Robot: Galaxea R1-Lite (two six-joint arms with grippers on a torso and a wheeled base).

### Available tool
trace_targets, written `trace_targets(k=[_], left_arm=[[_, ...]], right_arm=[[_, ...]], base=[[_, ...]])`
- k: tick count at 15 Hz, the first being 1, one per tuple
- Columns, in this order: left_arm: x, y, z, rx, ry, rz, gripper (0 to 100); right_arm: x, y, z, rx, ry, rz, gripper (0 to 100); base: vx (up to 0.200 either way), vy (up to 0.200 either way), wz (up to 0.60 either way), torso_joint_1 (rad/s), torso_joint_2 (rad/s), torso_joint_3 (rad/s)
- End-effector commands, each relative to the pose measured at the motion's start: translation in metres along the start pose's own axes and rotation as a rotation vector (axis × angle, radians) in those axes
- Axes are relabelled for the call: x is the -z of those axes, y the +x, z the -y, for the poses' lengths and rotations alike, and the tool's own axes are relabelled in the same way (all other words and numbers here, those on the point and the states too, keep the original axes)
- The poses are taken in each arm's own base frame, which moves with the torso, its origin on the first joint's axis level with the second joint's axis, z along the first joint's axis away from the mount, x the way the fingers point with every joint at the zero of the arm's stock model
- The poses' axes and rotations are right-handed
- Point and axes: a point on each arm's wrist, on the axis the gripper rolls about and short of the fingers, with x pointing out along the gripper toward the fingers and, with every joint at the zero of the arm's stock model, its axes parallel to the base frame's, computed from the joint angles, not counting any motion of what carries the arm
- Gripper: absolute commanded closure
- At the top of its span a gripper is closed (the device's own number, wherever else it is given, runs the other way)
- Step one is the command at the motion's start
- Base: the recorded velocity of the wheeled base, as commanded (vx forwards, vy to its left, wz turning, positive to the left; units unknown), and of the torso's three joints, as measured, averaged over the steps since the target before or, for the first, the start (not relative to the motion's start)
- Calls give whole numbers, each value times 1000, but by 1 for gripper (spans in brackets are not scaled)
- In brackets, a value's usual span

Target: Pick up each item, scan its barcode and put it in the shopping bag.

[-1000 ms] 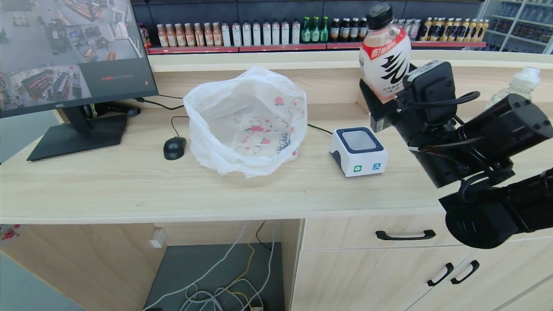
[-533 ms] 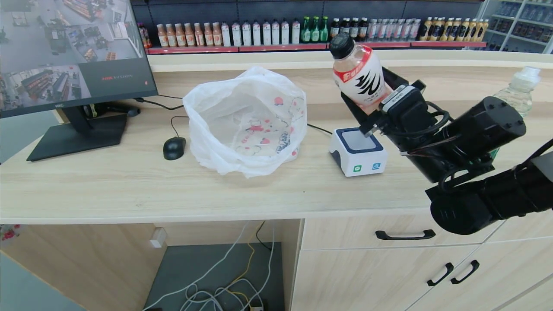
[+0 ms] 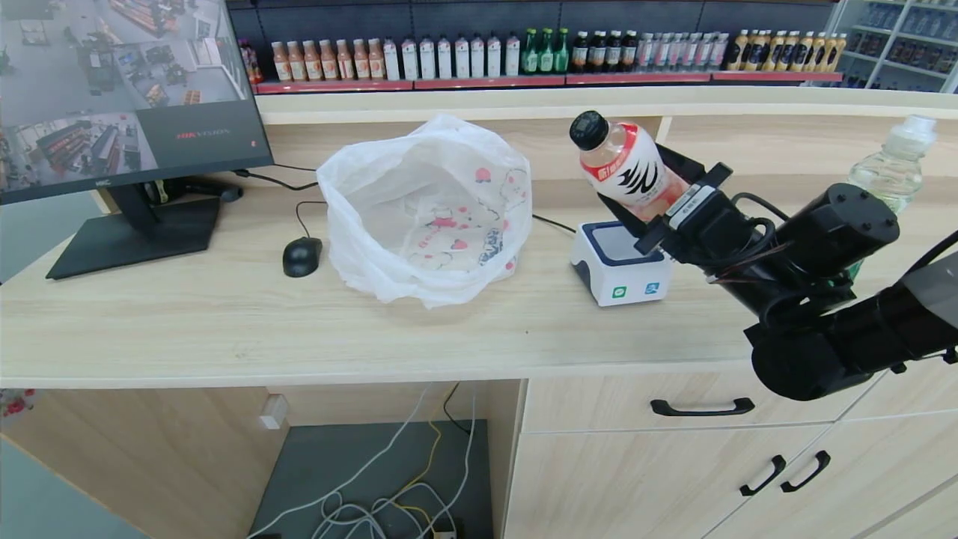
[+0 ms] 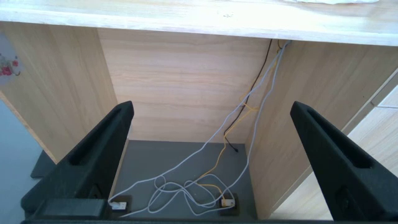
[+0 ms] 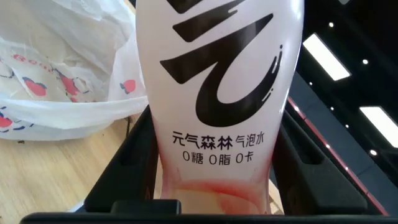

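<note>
Bottle (image 3: 625, 168): a drink bottle with a black cap and a white label with black and red markings. It is held in the air over the far side of the scanner (image 3: 620, 262) and is tilted, with the cap up and leaning toward the shopping bag (image 3: 426, 209).

Right gripper (image 3: 642, 196): closed on the lower part of the bottle, with one black finger on each side of the body. The right wrist view shows the bottle (image 5: 221, 93) filling the gap between the two fingers of the right gripper (image 5: 217, 180), with the shopping bag (image 5: 56, 68) beyond it.

Left gripper (image 4: 211, 109): fingers spread wide with nothing between them. It is in front of the tabletop edge and faces the recess under the counter, where loose cables (image 4: 205, 180) lie on the floor.

Scanner: a white box with a dark-framed window on top. It rests on the tabletop (image 3: 224, 314), just beside the shopping bag on the robot's right.

Shopping bag: white plastic with red print. It stands on the tabletop with its mouth open, between a black mouse (image 3: 302, 256) and the scanner.

Other items: a monitor (image 3: 112, 90) stands at the left end of the tabletop. A clear water bottle (image 3: 894, 161) stands at the right end, behind the right arm.
</note>
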Motion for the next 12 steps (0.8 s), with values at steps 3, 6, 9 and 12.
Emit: trace_targets(k=[3, 6, 9, 12], left_arm=[[0, 0, 0, 0, 0, 0, 0], [0, 0, 0, 0, 0, 0, 0], [0, 0, 0, 0, 0, 0, 0], [0, 0, 0, 0, 0, 0, 0]], right_arm=[[17, -5, -6, -37, -6, -10, 100], [20, -6, -7, -52, -14, -3, 100], [22, -4, -7, -48, -19, 3, 100], [24, -5, -8, -62, -17, 11, 100]], base=[[0, 0, 0, 0, 0, 0], [0, 0, 0, 0, 0, 0], [0, 0, 0, 0, 0, 0], [0, 0, 0, 0, 0, 0]])
